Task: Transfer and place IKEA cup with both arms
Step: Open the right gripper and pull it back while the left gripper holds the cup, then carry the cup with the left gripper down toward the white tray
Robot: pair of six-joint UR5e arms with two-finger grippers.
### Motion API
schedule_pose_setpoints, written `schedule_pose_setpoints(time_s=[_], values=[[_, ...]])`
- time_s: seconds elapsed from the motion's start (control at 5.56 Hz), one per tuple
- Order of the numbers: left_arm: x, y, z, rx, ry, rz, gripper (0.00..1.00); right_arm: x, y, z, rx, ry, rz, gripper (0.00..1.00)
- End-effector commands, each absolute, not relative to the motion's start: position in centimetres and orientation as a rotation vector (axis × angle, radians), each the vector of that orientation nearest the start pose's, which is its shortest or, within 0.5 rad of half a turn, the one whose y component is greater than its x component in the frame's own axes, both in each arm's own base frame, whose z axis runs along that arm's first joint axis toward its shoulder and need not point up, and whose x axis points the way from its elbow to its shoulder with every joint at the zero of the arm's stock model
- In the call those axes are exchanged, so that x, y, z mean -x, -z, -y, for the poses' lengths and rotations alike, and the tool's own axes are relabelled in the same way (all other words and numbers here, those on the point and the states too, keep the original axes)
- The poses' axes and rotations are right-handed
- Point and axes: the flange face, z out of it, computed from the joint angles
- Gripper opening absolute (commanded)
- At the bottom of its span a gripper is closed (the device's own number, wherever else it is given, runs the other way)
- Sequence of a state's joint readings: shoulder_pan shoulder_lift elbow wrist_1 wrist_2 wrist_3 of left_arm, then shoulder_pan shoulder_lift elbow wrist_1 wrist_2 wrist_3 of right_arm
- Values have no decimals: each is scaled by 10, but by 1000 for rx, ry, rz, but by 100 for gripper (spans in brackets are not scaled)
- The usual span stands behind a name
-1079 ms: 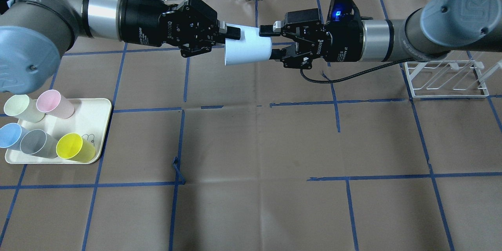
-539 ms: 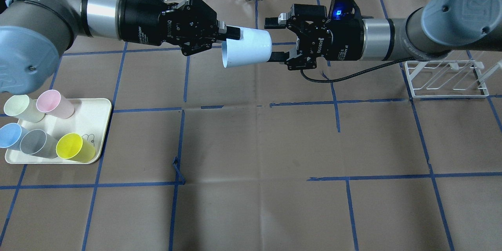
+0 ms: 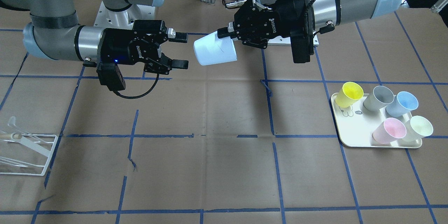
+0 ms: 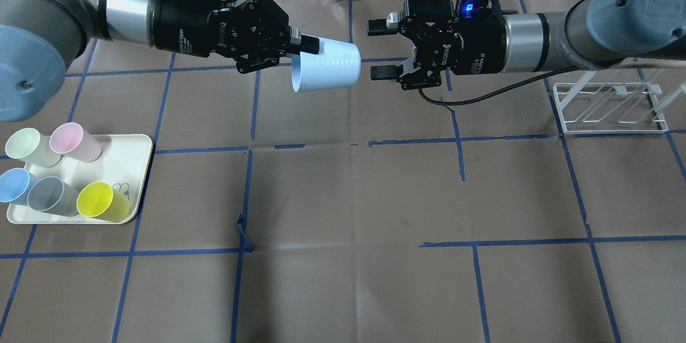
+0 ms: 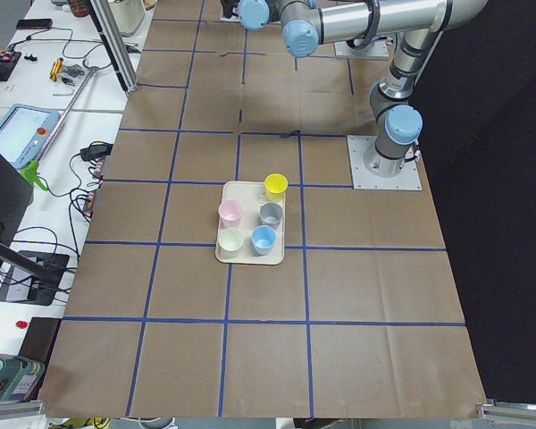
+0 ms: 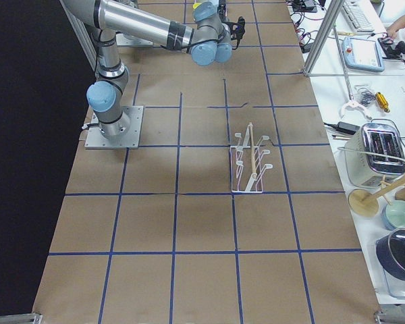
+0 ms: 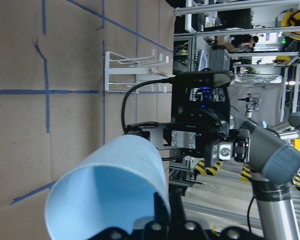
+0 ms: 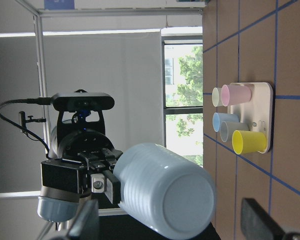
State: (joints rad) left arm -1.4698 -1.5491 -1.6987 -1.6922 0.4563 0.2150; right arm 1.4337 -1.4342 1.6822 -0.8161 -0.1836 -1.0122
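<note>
Jaws of the left gripper (image 4: 306,47) pinch the rim of the light-blue cup (image 4: 328,67), holding it sideways in the air over the tabletop (image 4: 343,187); right gripper (image 4: 377,49) jaws spread wide, just beside its closed base, not touching. Risk: rim-only pinch on thin, smooth plastic, so a bump from the right side could twist it loose; tapered, faintly ridged wall may slip when squeezed.

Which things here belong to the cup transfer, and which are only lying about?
In the job: IKEA cup, held at its rim by the left gripper; right gripper, open beside it; tray with five other cups.
Lying about: white wire rack.
</note>
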Motion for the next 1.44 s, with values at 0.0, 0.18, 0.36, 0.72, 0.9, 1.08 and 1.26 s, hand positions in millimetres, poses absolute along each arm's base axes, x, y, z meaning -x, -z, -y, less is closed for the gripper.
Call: schedule_pose_setpoints(time_s=[0.0,0.18,0.36,0.72,0.9,1.08,1.26], values=[[153,-474,492,-52,36,2368,1,-142,-407,519,209,-83,-1951,100],[132,-455,500,-76,18,2618,1,-126,-416,533,130,-92,-2272,100],[115,-443,502,-79,34,2786,1,-118,-432,535,78,-21,-2468,100],[76,-393,537,-70,105,3134,0,-99,-472,528,6,32,-2882,100],[60,-370,550,-68,133,3240,0,-126,-482,524,-32,54,-3045,100],[13,-337,568,-117,171,3276,0,-140,-496,522,-11,108,-3150,100],[-24,-322,572,-38,213,3264,0,-143,-508,525,-72,126,-3144,100]])
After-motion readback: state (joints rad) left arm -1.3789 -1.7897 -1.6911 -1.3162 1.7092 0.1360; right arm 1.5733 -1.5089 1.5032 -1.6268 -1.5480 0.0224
